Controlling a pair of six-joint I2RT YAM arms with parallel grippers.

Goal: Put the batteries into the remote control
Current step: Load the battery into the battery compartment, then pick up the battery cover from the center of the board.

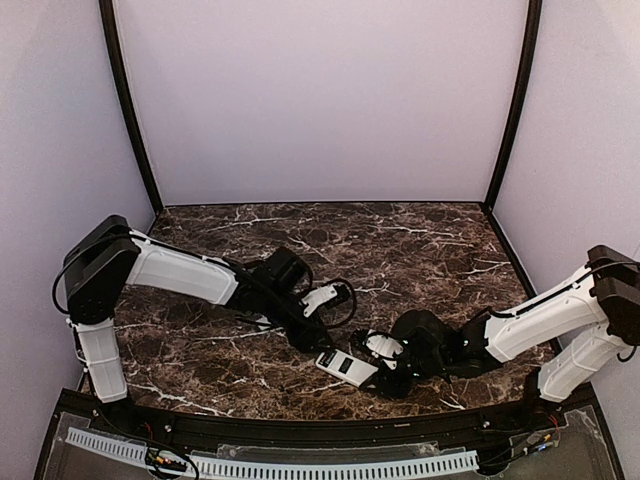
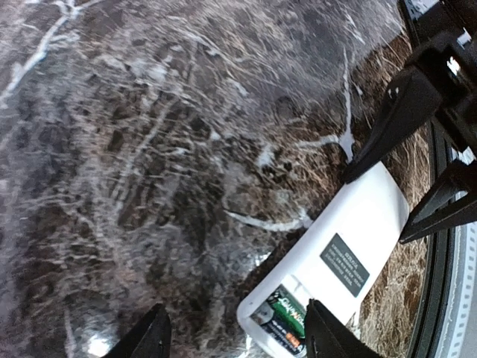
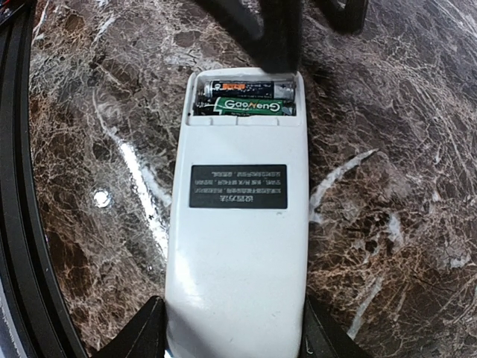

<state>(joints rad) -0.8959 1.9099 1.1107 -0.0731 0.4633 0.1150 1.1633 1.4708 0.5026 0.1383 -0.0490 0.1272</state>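
Observation:
The remote control (image 3: 235,246) lies back-up on the dark marble, white with a black label. Its battery recess at the far end is uncovered, and two batteries (image 3: 250,98) lie in it side by side, one dark with orange print, one green. My right gripper (image 3: 232,335) is shut on the remote's near end, a finger pressed against each long side. My left gripper (image 2: 238,339) hangs open above the recess end of the remote control (image 2: 350,253), its right finger (image 2: 328,339) just over the batteries (image 2: 287,321). In the top view the remote control (image 1: 347,367) sits between both grippers.
A black frame rail (image 3: 15,186) runs along the table's near edge, close to the remote. Pale enclosure walls (image 1: 320,100) stand on three sides. The left arm's black cable (image 1: 345,300) loops above the marble (image 1: 400,250).

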